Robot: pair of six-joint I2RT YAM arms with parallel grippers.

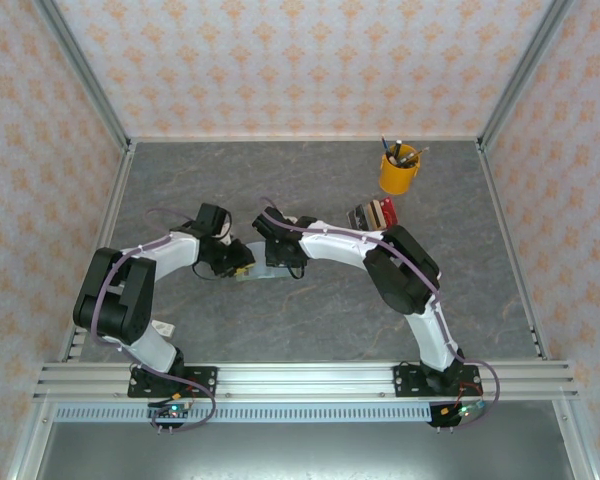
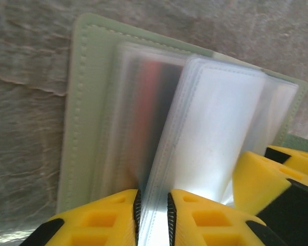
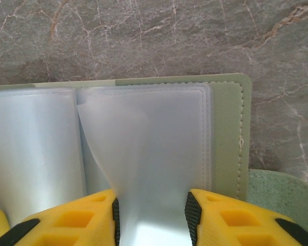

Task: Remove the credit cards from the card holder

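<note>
**Yellow plastic fingertips pinch the clear plastic sleeves of an open pale mint-green bifold card holder**

Those fingertips belong to the left gripper. Its jaws are drawn almost together, and the near edge of a thin stack of sleeves is nipped in the narrow slit between them. Ahead of the fingers the card holder lies opened out on the grey marbled tabletop. Its stitched green border runs along the left of the sleeves and across their far end. In a sleeve just left of the pinched stack sits a red-and-dark smear, perhaps a card, though it is too blurred to tell. Close on this gripper's right is another yellow finger, coming in from the other arm.

The right gripper has its jaws standing apart. One clear leaf is lifted off the stack and curls from the middle of the holder down into the gap between its fingers. Just right of the leaf is the holder's green cover edge with its line of stitching, and beyond that lie tabletop and the curved rim of a speckled green object.

Seen from above, the two grippers meet nose to nose over the card holder. A yellow cup of pens and a small clear rack stand well apart from them, beyond the right gripper and off to its right.
</note>
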